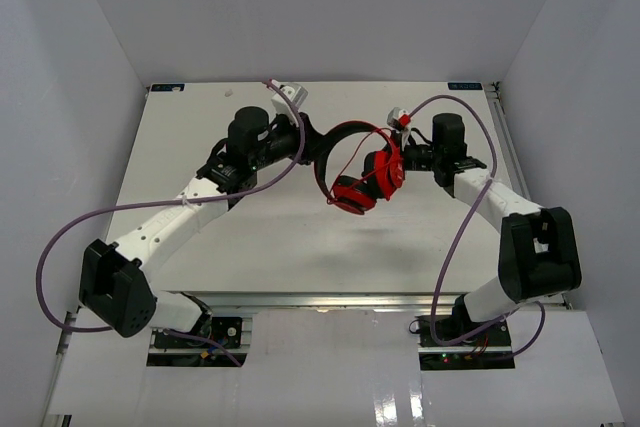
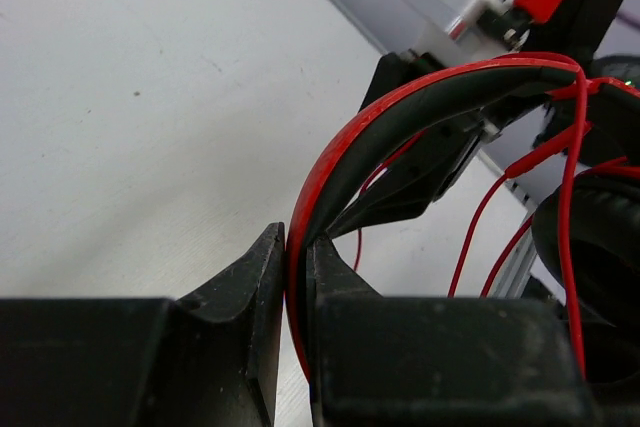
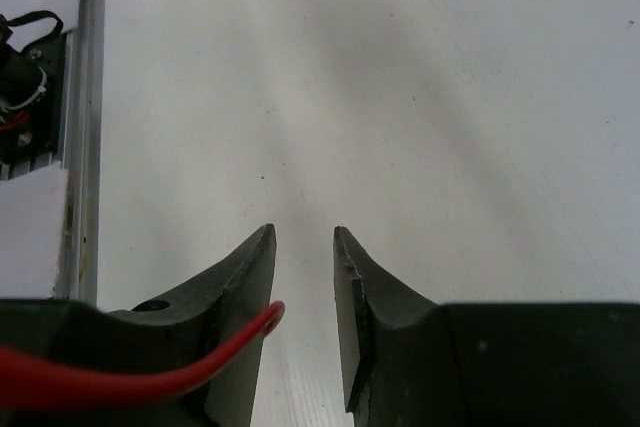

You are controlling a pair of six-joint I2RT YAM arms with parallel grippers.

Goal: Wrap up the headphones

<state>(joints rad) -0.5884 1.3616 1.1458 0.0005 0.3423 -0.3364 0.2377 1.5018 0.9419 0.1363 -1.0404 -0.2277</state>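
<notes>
The red headphones point(image 1: 362, 179) hang above the middle of the table between my two arms. My left gripper point(image 2: 297, 237) is shut on the red and black headband point(image 2: 400, 117), which arcs up and to the right from the jaws. A black ear pad point(image 2: 592, 237) and strands of the thin red cord point(image 2: 570, 247) hang at the right of that view. My right gripper point(image 3: 303, 232) is open just right of the cups point(image 1: 385, 172). A bend of the cord point(image 3: 150, 372) lies over its left finger, unclamped, and the gap between the fingers holds nothing.
Thick purple robot cables point(image 1: 60, 237) loop from both arms, one arching over the right arm point(image 1: 455, 107). A metal rail point(image 3: 85, 147) runs along the table edge. White walls enclose the table point(image 1: 180, 147) at back and sides.
</notes>
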